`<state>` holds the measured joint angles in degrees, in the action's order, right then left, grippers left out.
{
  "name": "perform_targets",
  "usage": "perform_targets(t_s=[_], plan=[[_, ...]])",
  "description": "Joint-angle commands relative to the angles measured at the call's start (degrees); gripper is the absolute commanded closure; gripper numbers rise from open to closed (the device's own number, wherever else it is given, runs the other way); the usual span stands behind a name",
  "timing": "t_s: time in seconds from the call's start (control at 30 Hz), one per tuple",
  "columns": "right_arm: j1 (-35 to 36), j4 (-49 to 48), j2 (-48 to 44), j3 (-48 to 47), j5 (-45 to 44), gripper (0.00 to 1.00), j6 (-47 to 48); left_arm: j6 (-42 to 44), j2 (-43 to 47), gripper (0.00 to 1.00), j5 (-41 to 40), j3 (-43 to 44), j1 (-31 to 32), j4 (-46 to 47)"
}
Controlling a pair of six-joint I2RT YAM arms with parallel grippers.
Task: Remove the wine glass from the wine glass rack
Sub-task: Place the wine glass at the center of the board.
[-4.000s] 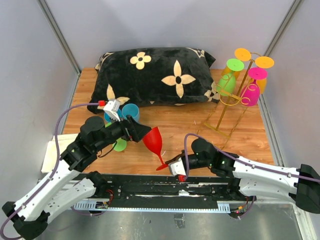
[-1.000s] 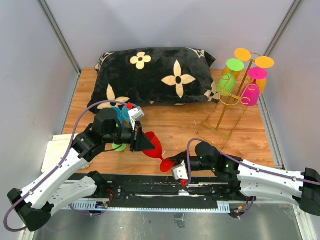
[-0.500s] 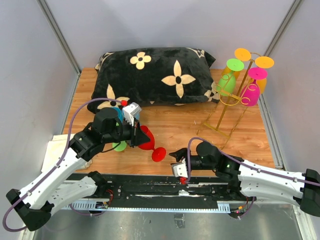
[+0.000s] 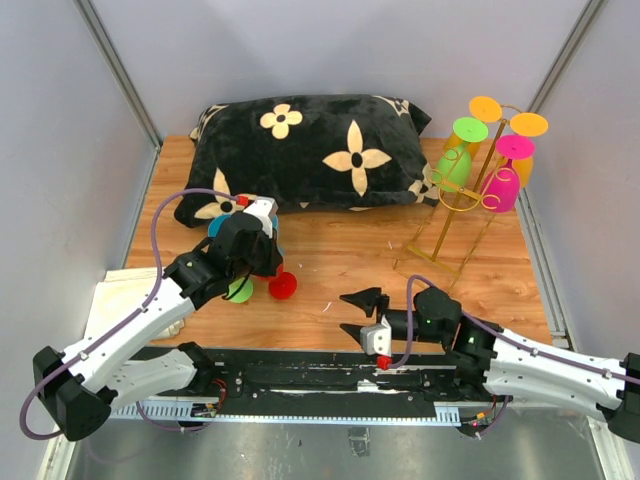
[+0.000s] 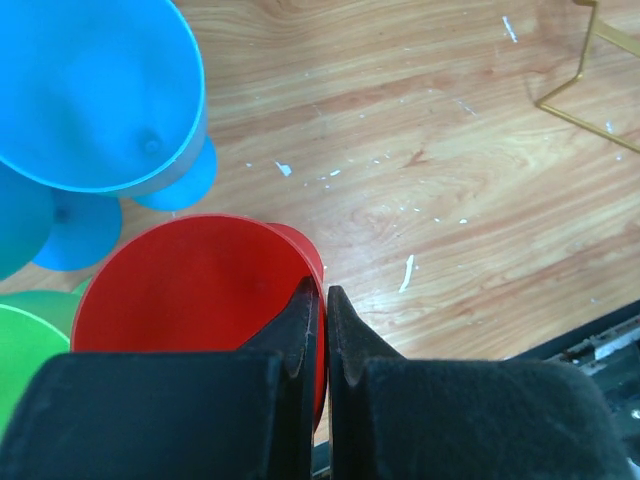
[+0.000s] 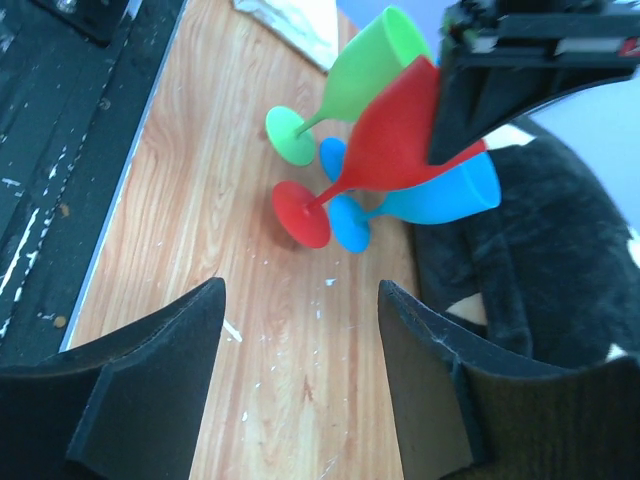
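Red wine glass (image 4: 283, 287) is off the wine glass rack (image 4: 468, 200) and down at the left side of the table (image 4: 360, 240). It sits right beside a blue glass (image 5: 100, 90) and a green glass (image 6: 370, 70).

- Left gripper (image 5: 315, 295) is pinched almost fully together on the red bowl's rim wall. One finger looks to be inside the bowl and one outside.
- The glass hangs tilted from that pinch, foot low toward the wood. You can't tell from these views whether the foot touches.
- Right gripper (image 4: 362, 313) has its jaws well apart with nothing between them. It's parked near the front edge and pointing toward the glasses.
- The rack is well apart at the right rear, next to the pillow (image 4: 310, 150). It carries a green (image 4: 455, 165), a pink (image 4: 502, 185) and two orange-yellow glasses, hung upside down by their feet in the curled hooks.

Handling, my read:
- It looks like moulded coloured plastic, so light, stiff and smooth-skinned. I doubt it shatters, but it will skid and roll.
- A rim pinch is a thin contact patch, so the glass can pivot in the jaws. Expect it to swing if you move fast.
- To set it down, lower until the foot is flat before you open, or it will tip into the blue and green ones.
- For the glasses on the rack, grab across the bowl just below the stem joint, or on the stem itself. Slide the foot out along the hook, don't pull straight down.
- The rack is thin wire and probably light. Brace it or go slow, or it will come along with the glass.
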<state>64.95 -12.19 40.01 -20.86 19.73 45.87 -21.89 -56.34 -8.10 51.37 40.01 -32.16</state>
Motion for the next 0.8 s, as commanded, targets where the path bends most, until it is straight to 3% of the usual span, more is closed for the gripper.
perform_targets(t_s=[0.0, 0.5, 0.77], plan=[[-0.26, -4.25, -4.43, 2.37, -0.71, 0.36, -1.26, 0.14, 0.88, 0.99, -6.82, -1.74, 1.36, 3.36], [-0.22, -8.8, -10.62, 4.54, -1.72, 0.2, -4.86, 0.88, -6.85, 0.99, -12.48, -2.77, 4.26, 3.13], [-0.28, -8.97, -9.75, 4.47, -2.32, 0.19, -4.89, 0.39, -8.81, 1.0, -11.82, -2.7, 4.38, 4.19]])
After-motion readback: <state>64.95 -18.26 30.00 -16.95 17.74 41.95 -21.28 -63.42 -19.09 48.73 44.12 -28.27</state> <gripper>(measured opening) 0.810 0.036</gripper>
